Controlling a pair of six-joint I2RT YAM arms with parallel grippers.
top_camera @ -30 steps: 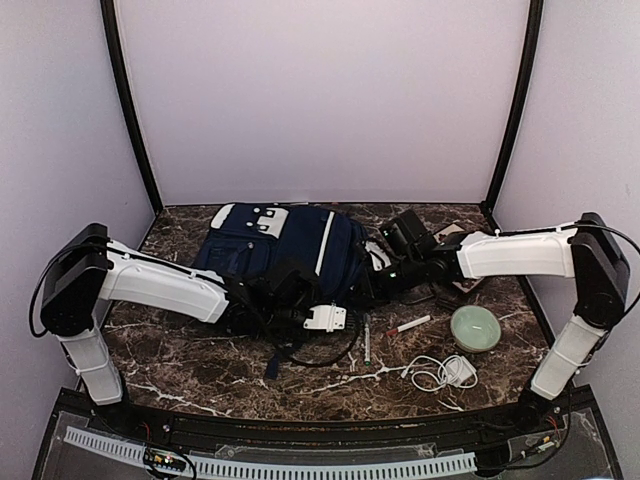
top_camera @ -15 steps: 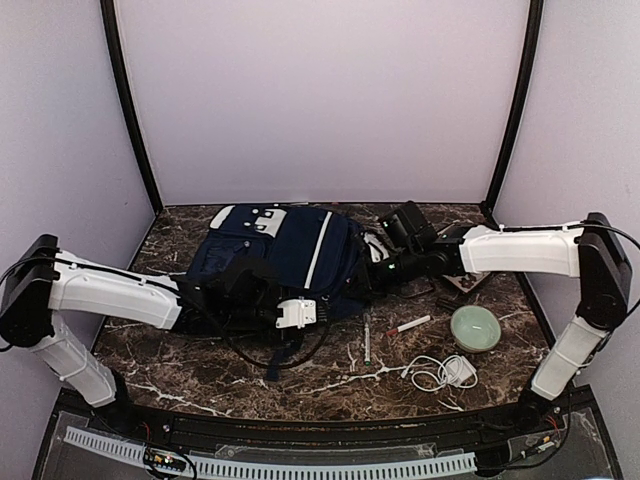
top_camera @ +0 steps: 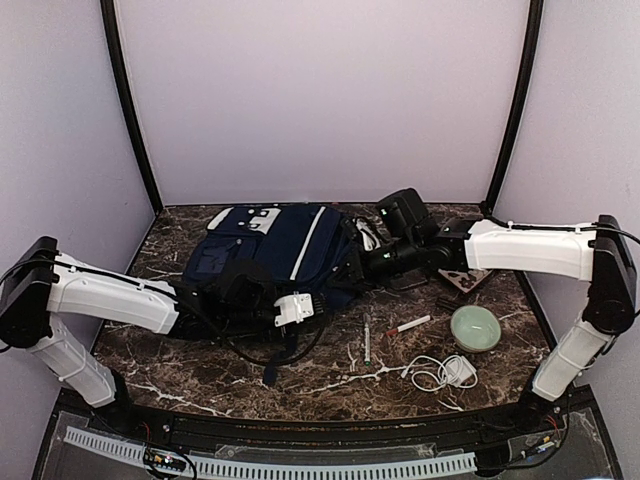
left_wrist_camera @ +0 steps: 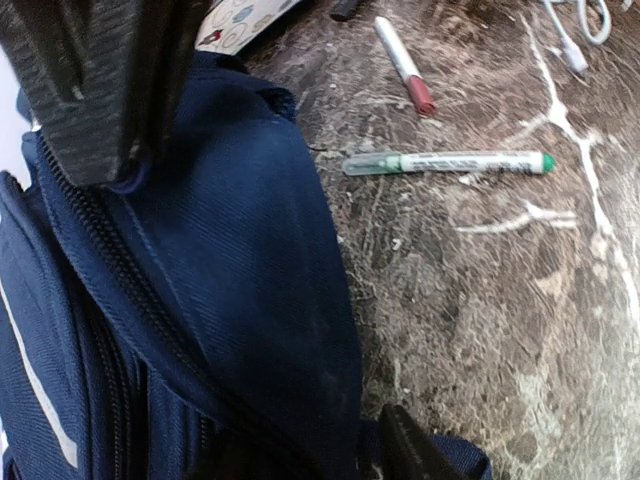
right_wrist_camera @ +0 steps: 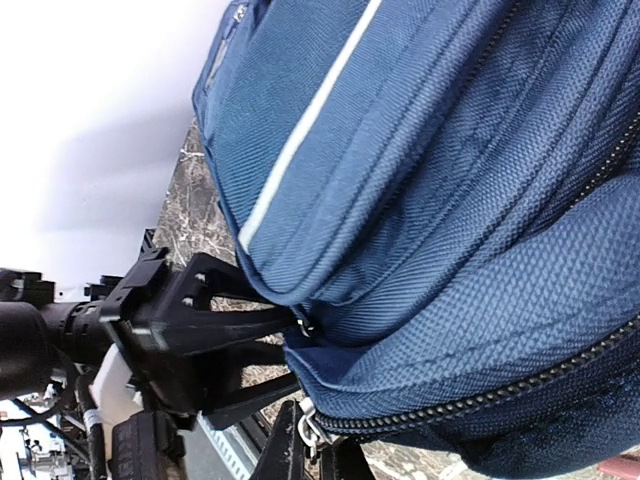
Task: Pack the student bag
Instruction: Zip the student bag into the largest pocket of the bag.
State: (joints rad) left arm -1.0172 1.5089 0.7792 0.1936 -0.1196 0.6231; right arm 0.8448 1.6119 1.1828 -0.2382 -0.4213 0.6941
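The student bag (top_camera: 262, 252), navy with white stripes, lies flat on the marble table. My left gripper (top_camera: 268, 292) is at its near edge. In the left wrist view its fingers (left_wrist_camera: 100, 90) straddle a fold of the bag (left_wrist_camera: 230, 300) and press on it. My right gripper (top_camera: 357, 267) is at the bag's right side. In the right wrist view it (right_wrist_camera: 315, 452) is shut on the metal zipper pull (right_wrist_camera: 310, 428) at the end of a closed black zipper. The left gripper's black fingers (right_wrist_camera: 230, 325) show there, open around the bag's edge.
A green-capped marker (top_camera: 367, 338) and a red-capped marker (top_camera: 408, 325) lie right of the bag. A green bowl (top_camera: 474, 327) and a white charger with cable (top_camera: 445, 372) sit at the front right. A patterned card (top_camera: 462, 281) lies under the right arm.
My left arm has risen a little and moved slightly to the left with the bag's edge. My right gripper has moved left with the zipper pull. The bag has shifted slightly left.
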